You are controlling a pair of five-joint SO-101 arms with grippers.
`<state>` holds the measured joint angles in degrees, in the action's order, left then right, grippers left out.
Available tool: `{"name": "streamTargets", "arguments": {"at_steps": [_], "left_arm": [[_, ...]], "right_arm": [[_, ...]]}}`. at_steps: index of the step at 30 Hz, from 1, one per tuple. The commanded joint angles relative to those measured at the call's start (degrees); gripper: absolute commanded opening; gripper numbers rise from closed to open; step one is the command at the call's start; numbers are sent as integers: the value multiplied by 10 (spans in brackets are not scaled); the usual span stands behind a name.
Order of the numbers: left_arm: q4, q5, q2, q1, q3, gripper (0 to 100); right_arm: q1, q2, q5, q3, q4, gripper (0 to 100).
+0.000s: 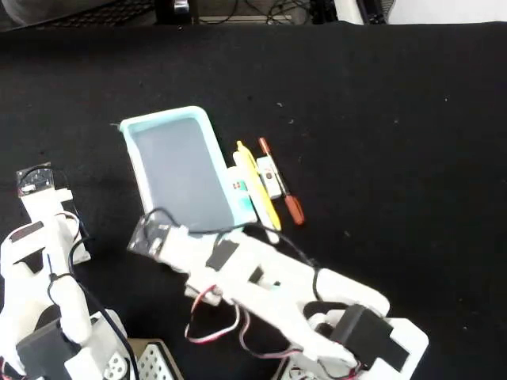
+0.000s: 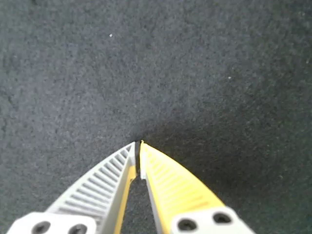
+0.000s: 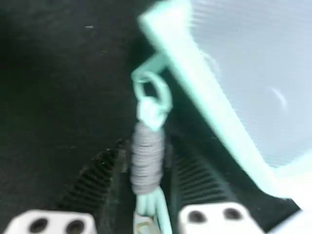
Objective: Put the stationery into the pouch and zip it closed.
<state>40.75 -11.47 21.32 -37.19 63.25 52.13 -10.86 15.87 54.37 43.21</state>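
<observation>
A teal pouch (image 1: 181, 170) with a grey mesh face lies flat in the middle of the black table. Along its right side lie a yellow pen (image 1: 257, 184), an orange-brown pen (image 1: 283, 190) and a small white eraser-like piece (image 1: 270, 176). My right gripper (image 1: 150, 233) sits at the pouch's near left corner. In the right wrist view the right gripper (image 3: 146, 146) is closing on the grey zipper pull (image 3: 147, 161), whose teal ring (image 3: 151, 97) leads to the pouch's edge (image 3: 214, 112). My left gripper (image 1: 36, 180) rests shut at the far left over bare cloth, its tips (image 2: 139, 144) touching.
Black cloth (image 1: 396, 119) stretches wide to the right and behind the pouch. The arm bases and a perforated metal plate (image 1: 154, 360) take up the near edge. Red and white cables (image 1: 210, 321) hang under the right arm.
</observation>
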Motion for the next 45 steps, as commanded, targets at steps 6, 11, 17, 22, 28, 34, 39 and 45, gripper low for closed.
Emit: {"name": "streamTargets", "arguments": {"at_steps": [6, 11, 17, 22, 28, 34, 39, 45], "left_arm": [[-8, 2, 7, 30, -18, 33], [-5, 6, 7, 112, -75, 33], [50, 61, 7, 163, -143, 58], [152, 79, 7, 169, -243, 184], [217, 81, 7, 169, -316, 187], [249, 85, 40, 187, -335, 187], [191, 91, 126, 243, -320, 187], [79, 94, 222, 261, -160, 187]], "right_arm": [[-62, -157, 30, -4, 4, 11], [-64, -222, 61, -33, 16, 11], [-87, -186, 66, -66, 11, 11], [-137, -160, 67, -136, -4, 11], [-155, -95, 62, -174, -30, 11], [-154, -85, 62, -184, -38, 11], [-157, -86, 62, -172, -37, 11], [-156, -112, 62, -167, -17, 11]]}}
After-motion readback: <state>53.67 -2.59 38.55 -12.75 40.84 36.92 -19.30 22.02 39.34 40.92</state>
